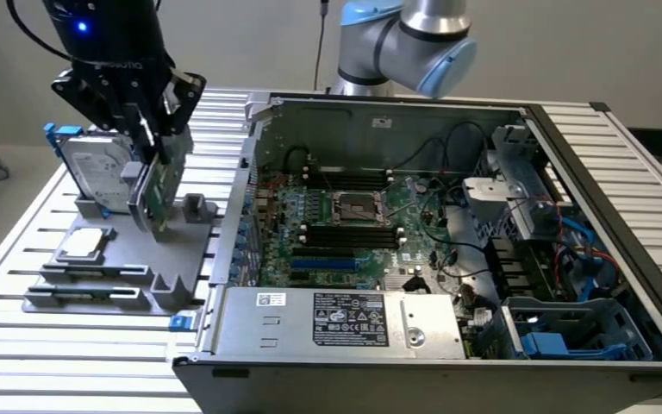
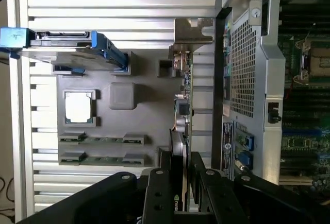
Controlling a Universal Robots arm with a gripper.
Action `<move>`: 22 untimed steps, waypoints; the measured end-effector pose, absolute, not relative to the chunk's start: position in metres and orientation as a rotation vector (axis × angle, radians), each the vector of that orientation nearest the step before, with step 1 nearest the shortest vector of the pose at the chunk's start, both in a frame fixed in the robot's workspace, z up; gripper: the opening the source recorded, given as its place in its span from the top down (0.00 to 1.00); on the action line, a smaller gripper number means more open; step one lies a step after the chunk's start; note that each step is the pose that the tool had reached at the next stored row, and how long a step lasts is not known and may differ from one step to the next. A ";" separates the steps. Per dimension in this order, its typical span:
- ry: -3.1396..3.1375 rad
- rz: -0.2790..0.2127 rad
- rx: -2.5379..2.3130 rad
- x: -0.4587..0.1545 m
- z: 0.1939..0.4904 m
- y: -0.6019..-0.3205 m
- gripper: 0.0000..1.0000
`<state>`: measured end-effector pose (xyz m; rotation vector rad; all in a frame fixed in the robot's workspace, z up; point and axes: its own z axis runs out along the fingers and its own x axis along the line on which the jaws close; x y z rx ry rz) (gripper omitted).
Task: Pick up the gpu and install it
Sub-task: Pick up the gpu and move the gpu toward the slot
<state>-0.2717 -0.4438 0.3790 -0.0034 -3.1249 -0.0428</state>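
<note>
At the exterior view's left, a drive point(image 1: 84, 168) with blue rails stands on edge in a grey holder point(image 1: 113, 267) on the slatted counter point(image 1: 9, 259). A CPU point(image 1: 86, 244) lies flat in the holder in front of the drive. Just to the drive's right, the gpu point(image 1: 159, 194) hangs upright above the same holder, with its lower edge clear of its slot. The jaws hang above it, partly closed on its top edge, one finger point(image 2: 160, 193) against each face. Further right sits the open case point(image 1: 423, 345) with its motherboard point(image 1: 343, 216) exposed. The arm point(image 1: 406, 43) rises behind the case.
</note>
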 end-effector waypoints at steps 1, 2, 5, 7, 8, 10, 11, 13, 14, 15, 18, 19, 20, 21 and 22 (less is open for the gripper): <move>-3.124 -0.043 -0.004 -0.268 0.384 -0.445 0.74; -3.124 -0.043 -0.004 -0.264 0.388 -0.445 0.74; -3.121 -0.043 -0.004 -0.251 0.402 -0.448 0.74; -3.119 -0.043 -0.004 -0.242 0.411 -0.450 0.74; -3.118 -0.043 -0.004 -0.237 0.415 -0.451 0.74; -3.116 -0.043 -0.004 -0.228 0.424 -0.453 0.74; -3.115 -0.043 -0.004 -0.224 0.429 -0.454 0.74; -3.113 -0.043 -0.004 -0.215 0.438 -0.455 0.74; -3.112 -0.043 -0.004 -0.210 0.443 -0.456 0.74; -3.111 -0.043 -0.004 -0.206 0.447 -0.457 0.74; -3.104 -0.044 -0.004 -0.192 0.459 -0.458 0.74; -3.102 -0.045 -0.004 -0.187 0.460 -0.459 0.74; -3.099 -0.045 -0.004 -0.183 0.461 -0.459 0.74; -3.097 -0.045 -0.004 -0.178 0.461 -0.459 0.74; -3.096 -0.045 -0.004 -0.174 0.461 -0.459 0.74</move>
